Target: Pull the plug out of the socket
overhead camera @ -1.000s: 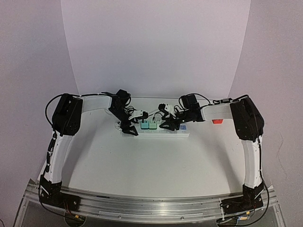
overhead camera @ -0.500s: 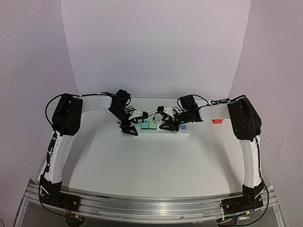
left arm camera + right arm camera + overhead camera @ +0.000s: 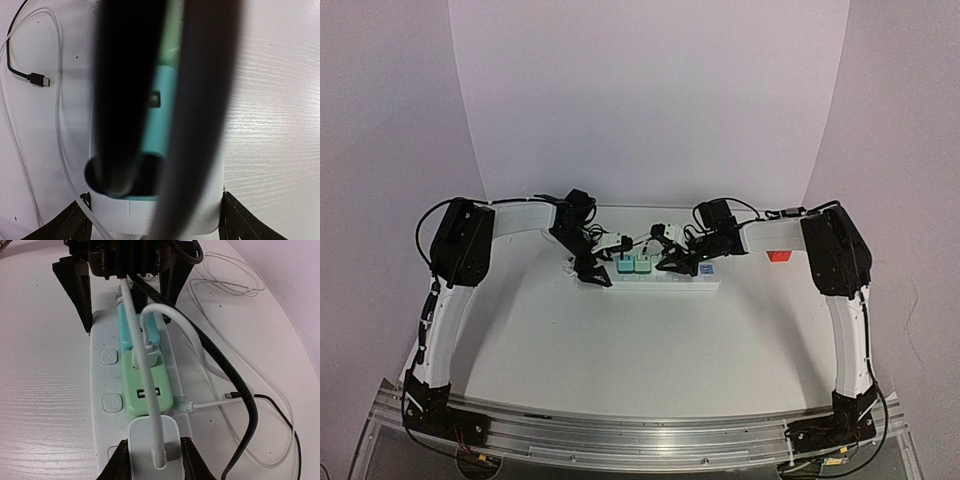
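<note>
The socket, a long white power strip [image 3: 705, 282], lies across the far middle of the table. It holds a teal adapter [image 3: 131, 325], a green adapter [image 3: 147, 385] and a white plug [image 3: 150, 437] with a white cord. My right gripper [image 3: 152, 460] is shut on the white plug, one finger on each side; in the top view it [image 3: 672, 262] sits over the strip's middle. My left gripper [image 3: 590, 270] straddles the strip's left end [image 3: 165, 212], its fingertips [image 3: 75, 225] against the sides. Blurred black cables hide much of the left wrist view.
Loose white cables [image 3: 227, 267] and a thick black cable [image 3: 240, 390] lie behind the strip. A black USB lead end [image 3: 37, 79] lies beside the strip. A small red item [image 3: 779, 257] sits by the right arm. The near table is bare.
</note>
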Robot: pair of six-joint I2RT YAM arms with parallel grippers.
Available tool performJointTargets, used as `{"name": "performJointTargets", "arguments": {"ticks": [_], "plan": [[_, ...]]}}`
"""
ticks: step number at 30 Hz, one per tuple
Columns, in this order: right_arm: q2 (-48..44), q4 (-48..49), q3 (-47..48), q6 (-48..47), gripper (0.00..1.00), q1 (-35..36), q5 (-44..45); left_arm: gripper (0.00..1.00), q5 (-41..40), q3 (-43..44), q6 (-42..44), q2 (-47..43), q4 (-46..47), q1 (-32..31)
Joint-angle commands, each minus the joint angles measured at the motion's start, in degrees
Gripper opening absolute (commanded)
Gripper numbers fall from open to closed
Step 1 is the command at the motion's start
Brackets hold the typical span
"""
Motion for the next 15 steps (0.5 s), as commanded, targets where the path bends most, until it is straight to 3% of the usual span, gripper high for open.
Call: {"name": "performJointTargets", "arguments": {"ticks": [1, 4, 15], "plan": [[1.9, -1.7, 2.4, -1.3, 0.09, 0.4, -0.9, 0.00, -4.2, 0.1, 2.4, 3.8, -3.9, 0.3], [1.5, -1.8, 2.2, -1.8, 0.00, 0.4, -1.2, 0.00, -4.1, 0.1, 2.4, 3.7, -4.0, 0.3], [-1.1, -1.7, 3.5, -3.1, 0.00, 0.4, -3.6, 0.00, -5.4, 0.4, 3.9, 4.0, -5.5, 0.2]]}}
